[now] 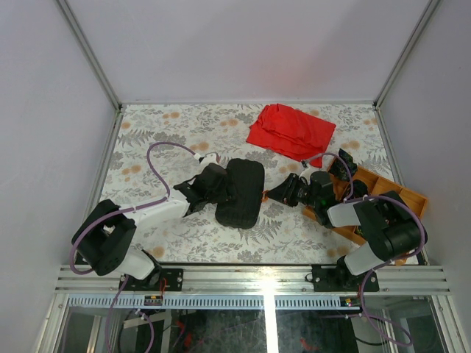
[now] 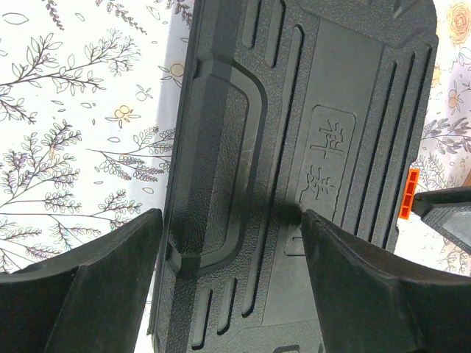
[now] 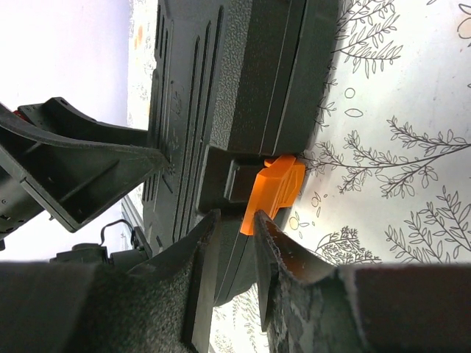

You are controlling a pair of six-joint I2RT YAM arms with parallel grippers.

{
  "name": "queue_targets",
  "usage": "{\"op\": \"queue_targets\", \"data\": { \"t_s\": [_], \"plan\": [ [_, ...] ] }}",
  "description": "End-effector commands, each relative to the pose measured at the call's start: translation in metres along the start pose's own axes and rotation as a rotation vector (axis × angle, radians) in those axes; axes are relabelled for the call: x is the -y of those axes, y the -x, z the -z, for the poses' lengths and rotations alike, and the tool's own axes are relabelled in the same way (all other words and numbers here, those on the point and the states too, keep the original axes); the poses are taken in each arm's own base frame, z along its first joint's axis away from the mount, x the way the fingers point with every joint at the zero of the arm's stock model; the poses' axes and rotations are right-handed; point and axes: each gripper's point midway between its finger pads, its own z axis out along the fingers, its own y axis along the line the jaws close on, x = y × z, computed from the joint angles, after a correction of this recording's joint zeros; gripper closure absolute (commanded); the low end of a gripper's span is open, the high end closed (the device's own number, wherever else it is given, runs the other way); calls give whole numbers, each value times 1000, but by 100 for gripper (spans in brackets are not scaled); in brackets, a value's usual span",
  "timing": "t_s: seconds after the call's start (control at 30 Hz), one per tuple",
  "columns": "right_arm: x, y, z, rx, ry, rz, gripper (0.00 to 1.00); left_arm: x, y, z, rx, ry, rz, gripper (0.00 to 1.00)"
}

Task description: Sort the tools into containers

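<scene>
The black ribbed tool case (image 1: 239,193) lies shut in the middle of the table and fills the left wrist view as its lid (image 2: 309,132). My left gripper (image 1: 218,184) (image 2: 232,243) is open over the lid's left part. One finger (image 2: 96,287) is past the case's edge and the other finger (image 2: 368,287) is over the lid. My right gripper (image 1: 278,194) (image 3: 234,224) is at the case's right side, part open at the lower end of the small orange latch (image 3: 276,191) (image 2: 405,195). No tools show; they are hidden or out of view.
A red cloth (image 1: 291,131) lies crumpled at the back right. A wooden tray (image 1: 401,197) sits at the right edge, partly under my right arm. The enclosure's walls border the flowered table top (image 1: 147,140).
</scene>
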Motion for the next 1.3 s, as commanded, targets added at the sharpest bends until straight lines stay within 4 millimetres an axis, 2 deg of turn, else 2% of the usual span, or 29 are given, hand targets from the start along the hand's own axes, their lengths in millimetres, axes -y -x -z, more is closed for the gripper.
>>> {"op": "queue_targets", "data": {
  "t_s": [0.0, 0.43, 0.8, 1.03, 1.27],
  "plan": [
    [-6, 7, -5, 19, 18, 27, 68, -63, -66, 0, -225, 203, -99, 27],
    [1, 7, -15, -2, 17, 14, 69, -64, -66, 1, -225, 204, -96, 27],
    [11, 14, -9, 16, -77, 99, 84, -65, -67, 2, -225, 209, -101, 27],
    [4, 26, 3, 41, -129, 185, 85, -65, -67, 0, -225, 208, -101, 27],
    [-16, 38, 11, 68, -109, 243, 85, -65, -69, -1, -233, 205, -98, 27]
  ]
}}
